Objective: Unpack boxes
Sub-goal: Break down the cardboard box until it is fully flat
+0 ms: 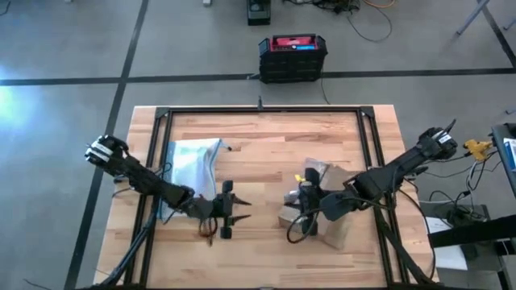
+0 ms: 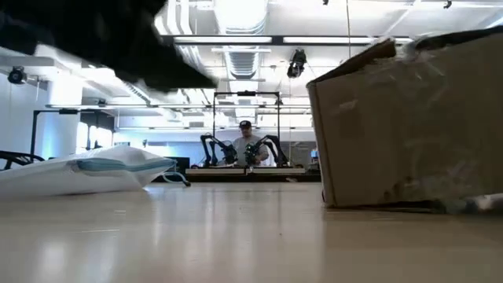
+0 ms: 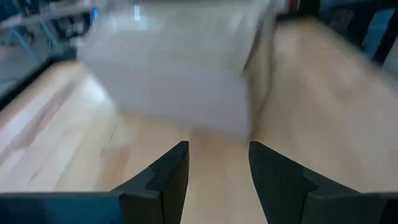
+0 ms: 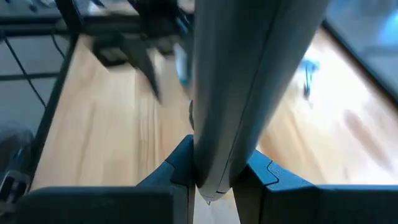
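Hovering left gripper [image 1: 228, 210] over bare table [image 1: 258, 149], fingers [image 3: 165, 180] apart, nothing between; white pouch [image 1: 192, 165] just beside arm. Box [image 1: 326, 201] right of centre, flaps up. Right gripper [image 1: 300, 217] above box's left side; only its wrist view shows fingers clamped on thick grey object. Low view shows box [image 2: 413, 126] standing on table, person [image 2: 246, 141] far behind.

- Your brown corrugated cardboard box [image 1: 332, 216] sits right of centre on the pale wooden table [image 1: 266, 137].
- Flat white plastic pouch with a blue edge [image 1: 190, 165] lies on the table's left half, well apart from the box.
- Black-and-red plastic case [image 1: 293, 56] stands on the floor behind the table.
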### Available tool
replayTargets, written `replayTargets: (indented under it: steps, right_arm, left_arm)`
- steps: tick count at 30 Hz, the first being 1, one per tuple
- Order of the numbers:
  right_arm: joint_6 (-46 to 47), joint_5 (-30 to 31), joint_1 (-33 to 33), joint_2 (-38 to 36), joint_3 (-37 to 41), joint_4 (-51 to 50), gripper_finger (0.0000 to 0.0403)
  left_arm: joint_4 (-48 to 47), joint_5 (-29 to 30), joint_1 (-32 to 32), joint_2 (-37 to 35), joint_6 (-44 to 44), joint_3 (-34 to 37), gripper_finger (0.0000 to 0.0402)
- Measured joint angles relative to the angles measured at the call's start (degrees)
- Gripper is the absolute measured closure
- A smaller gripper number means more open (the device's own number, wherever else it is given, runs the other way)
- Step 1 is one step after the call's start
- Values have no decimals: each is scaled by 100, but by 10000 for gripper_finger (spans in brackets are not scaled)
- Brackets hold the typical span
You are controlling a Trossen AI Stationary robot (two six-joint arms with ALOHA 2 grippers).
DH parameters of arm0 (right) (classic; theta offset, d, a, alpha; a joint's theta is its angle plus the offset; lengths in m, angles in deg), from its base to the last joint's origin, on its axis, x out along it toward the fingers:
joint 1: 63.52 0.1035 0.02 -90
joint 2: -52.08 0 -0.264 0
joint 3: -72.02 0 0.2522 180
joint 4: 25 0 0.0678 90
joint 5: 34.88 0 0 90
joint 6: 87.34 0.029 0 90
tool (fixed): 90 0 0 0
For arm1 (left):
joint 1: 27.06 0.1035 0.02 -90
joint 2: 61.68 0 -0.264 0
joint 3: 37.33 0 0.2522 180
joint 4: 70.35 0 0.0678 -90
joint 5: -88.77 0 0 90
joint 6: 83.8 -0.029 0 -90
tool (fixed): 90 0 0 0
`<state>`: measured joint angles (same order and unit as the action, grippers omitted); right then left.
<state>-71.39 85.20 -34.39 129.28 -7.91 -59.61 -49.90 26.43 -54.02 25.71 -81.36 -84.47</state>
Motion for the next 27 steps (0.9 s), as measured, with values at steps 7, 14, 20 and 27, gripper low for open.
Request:
replayTargets:
  steps: [7,14,20,27]
  right_arm:
    - [1874,-500,618,-410,-2,-1621,353]
    - [3554,-1120,1636,-510,-2,-3008,353]
    - [5197,-1097,2583,-424,10,-4510,353]
    - [5494,-907,2808,-238,580,-4401,353]
  left_arm:
    - [859,1347,-752,1196,-305,-1025,264]
    - [518,2068,-588,2751,-570,-2856,252]
    - [455,2371,-330,3306,-947,-3880,223]
    - [-527,1947,-185,3873,-925,-4941,192]
